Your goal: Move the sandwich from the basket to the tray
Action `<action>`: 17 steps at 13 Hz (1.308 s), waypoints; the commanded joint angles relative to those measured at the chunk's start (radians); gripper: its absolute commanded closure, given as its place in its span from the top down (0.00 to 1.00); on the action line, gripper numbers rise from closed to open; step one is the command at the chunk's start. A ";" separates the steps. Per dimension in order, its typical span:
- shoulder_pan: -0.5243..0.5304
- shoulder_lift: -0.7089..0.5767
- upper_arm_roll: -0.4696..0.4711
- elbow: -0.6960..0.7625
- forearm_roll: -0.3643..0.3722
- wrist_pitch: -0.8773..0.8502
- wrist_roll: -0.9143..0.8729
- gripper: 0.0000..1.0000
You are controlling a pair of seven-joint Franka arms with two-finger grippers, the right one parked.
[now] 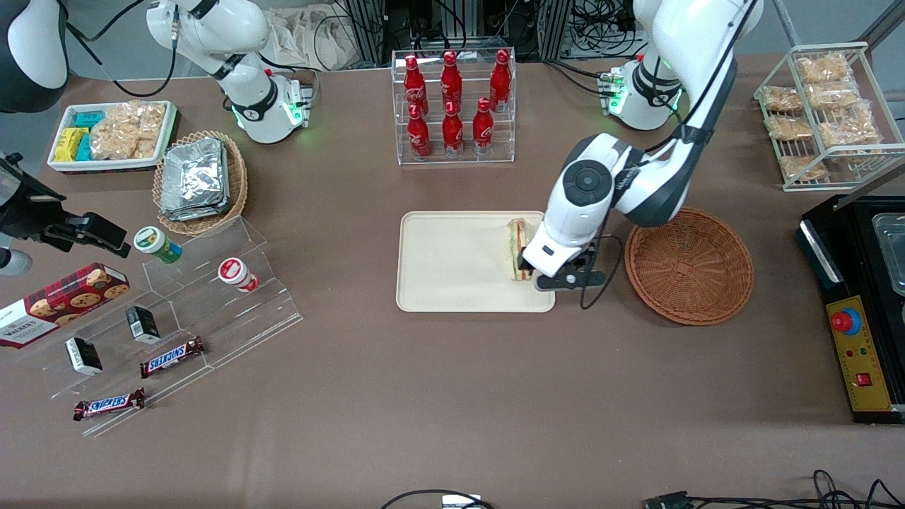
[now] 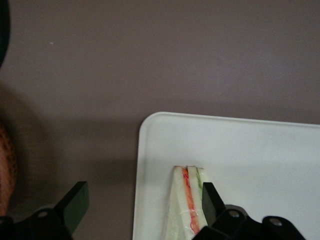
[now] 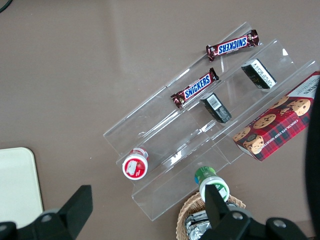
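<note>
Six cola bottles point(image 1: 452, 99) (red), two Snickers bars point(image 1: 172, 357)

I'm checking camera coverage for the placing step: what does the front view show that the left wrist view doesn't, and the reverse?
Only the front view shows the whole basket, with nothing in it, beside the tray. Only the left wrist view shows the tool open, one finger overlapping the sandwich in view, the other off the tray's edge. Both show the sandwich lying on the tray.

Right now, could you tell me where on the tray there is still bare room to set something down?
The tray is bare over most of its surface, from the edge toward the parked arm's end up to the sandwich. It is crowded only at the edge beside the basket, where the sandwich lies with the open end effector raised well above it.
</note>
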State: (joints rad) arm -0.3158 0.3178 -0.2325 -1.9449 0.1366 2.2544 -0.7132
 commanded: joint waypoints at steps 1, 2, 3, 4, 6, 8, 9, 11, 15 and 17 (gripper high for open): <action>0.000 -0.087 0.073 0.039 0.003 -0.143 -0.025 1.00; -0.002 -0.106 0.103 0.050 -0.006 -0.177 -0.022 1.00; -0.002 -0.123 0.130 0.049 -0.008 -0.187 -0.022 1.00; 0.000 -0.140 0.153 0.046 -0.008 -0.188 -0.020 1.00; 0.045 -0.170 0.170 0.043 -0.009 -0.196 0.026 1.00; 0.105 -0.203 0.170 0.044 -0.034 -0.249 0.143 1.00; 0.139 -0.221 0.170 0.043 -0.052 -0.269 0.205 1.00; 0.190 -0.253 0.170 0.044 -0.063 -0.305 0.291 1.00; 0.277 -0.305 0.170 0.050 -0.116 -0.349 0.467 1.00; 0.306 -0.318 0.170 0.063 -0.126 -0.392 0.556 1.00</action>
State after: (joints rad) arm -0.0430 0.0220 -0.0537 -1.8932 0.0347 1.9063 -0.2331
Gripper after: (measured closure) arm 0.000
